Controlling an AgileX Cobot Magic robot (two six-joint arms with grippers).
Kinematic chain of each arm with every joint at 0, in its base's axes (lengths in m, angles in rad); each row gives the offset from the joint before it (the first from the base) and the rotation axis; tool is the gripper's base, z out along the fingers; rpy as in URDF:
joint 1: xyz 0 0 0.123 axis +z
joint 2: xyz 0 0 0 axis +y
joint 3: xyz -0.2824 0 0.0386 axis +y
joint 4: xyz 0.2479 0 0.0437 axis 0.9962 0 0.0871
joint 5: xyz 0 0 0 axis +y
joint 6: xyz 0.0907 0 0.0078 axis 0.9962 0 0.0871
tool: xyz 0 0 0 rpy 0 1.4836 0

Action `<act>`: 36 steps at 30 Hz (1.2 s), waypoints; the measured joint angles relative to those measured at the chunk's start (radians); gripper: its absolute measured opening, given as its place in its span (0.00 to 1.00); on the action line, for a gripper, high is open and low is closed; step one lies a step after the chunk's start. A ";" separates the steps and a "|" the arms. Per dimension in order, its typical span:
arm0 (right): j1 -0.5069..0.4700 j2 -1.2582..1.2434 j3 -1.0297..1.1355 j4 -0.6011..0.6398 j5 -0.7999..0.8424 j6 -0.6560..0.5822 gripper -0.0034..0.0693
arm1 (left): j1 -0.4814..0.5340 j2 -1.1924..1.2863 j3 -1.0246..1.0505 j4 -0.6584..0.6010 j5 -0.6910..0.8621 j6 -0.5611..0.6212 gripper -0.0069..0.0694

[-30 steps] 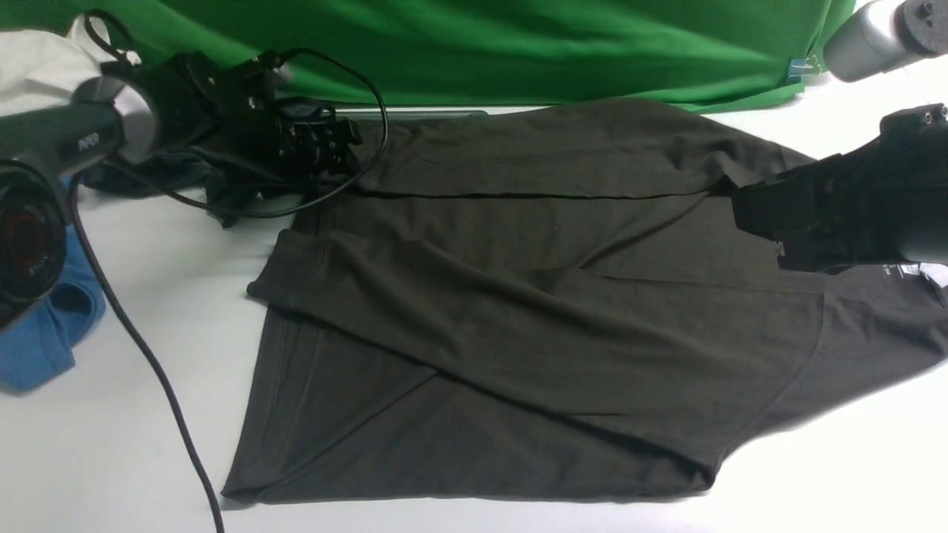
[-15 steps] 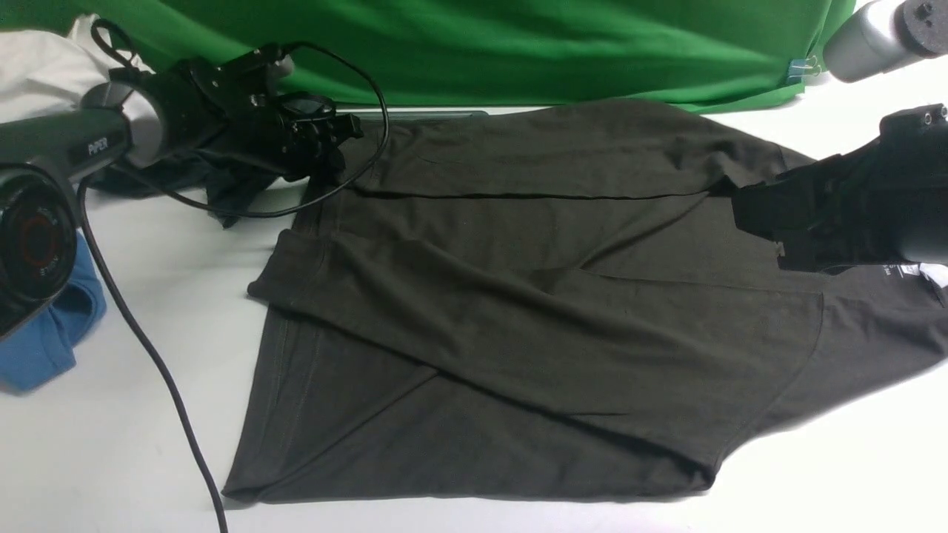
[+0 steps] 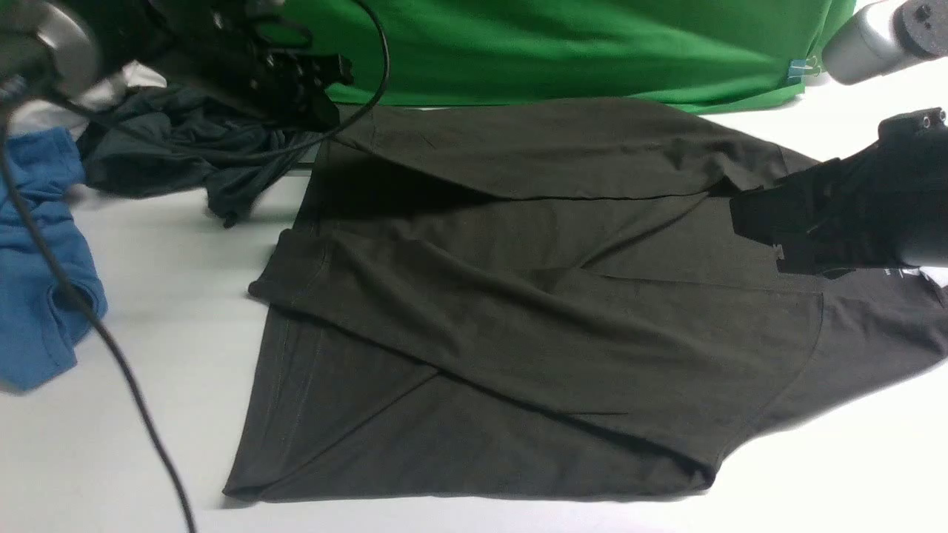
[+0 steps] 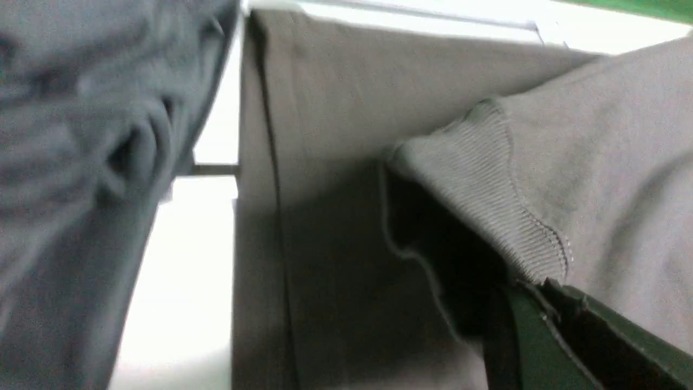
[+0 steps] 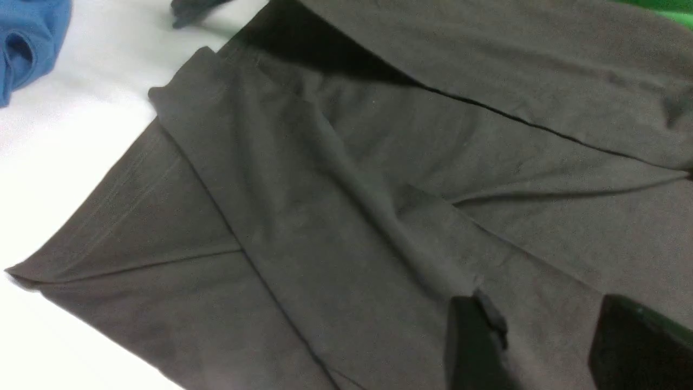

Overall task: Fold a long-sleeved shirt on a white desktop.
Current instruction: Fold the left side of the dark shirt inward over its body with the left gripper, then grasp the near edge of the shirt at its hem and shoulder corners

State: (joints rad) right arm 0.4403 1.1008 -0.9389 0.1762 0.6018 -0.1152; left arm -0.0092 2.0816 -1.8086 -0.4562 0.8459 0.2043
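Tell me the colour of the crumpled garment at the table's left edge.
The garment is bright blue, plain with no pattern; the front view shows it best.

One shirt; two garments; two grippers

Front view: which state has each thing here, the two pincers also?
shirt, partly folded, sleeves laid across, far left end raised.
left pincer, shut on the shirt's raised end.
right pincer, open, above the shirt's collar end.
blue garment, crumpled.
dark garment, crumpled heap.
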 joint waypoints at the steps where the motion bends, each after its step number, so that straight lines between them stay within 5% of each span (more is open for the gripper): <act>1: 0.000 0.000 0.000 0.000 0.001 0.000 0.45 | 0.000 -0.005 0.002 0.004 0.007 0.000 0.13; 6: 0.000 -0.019 0.000 0.001 0.011 0.001 0.45 | 0.000 -0.129 0.143 0.061 0.056 -0.029 0.13; 12: 0.000 -0.042 0.000 0.002 0.037 0.000 0.45 | 0.000 -0.249 0.461 0.126 -0.101 -0.058 0.13; 18: 0.000 -0.039 0.000 0.002 0.045 -0.002 0.45 | 0.000 -0.237 0.569 0.118 -0.159 -0.077 0.17; 23: 0.000 -0.031 0.000 -0.014 0.072 -0.005 0.51 | 0.000 -0.247 0.523 0.168 -0.048 -0.087 0.38; 28: 0.000 0.002 0.020 -0.072 0.115 -0.023 0.71 | 0.000 -0.345 0.493 0.326 0.149 -0.188 0.75; 31: 0.000 0.017 0.062 -0.074 0.124 -0.028 0.74 | 0.000 -0.440 0.579 0.355 0.195 -0.230 0.90; 36: 0.000 0.021 0.122 -0.076 0.128 -0.028 0.75 | 0.000 -0.542 0.834 0.280 0.136 -0.232 0.96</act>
State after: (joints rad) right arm 0.4403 1.1217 -0.8170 0.1003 0.7295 -0.1427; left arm -0.0092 1.5396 -0.9745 -0.1766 0.9818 -0.0279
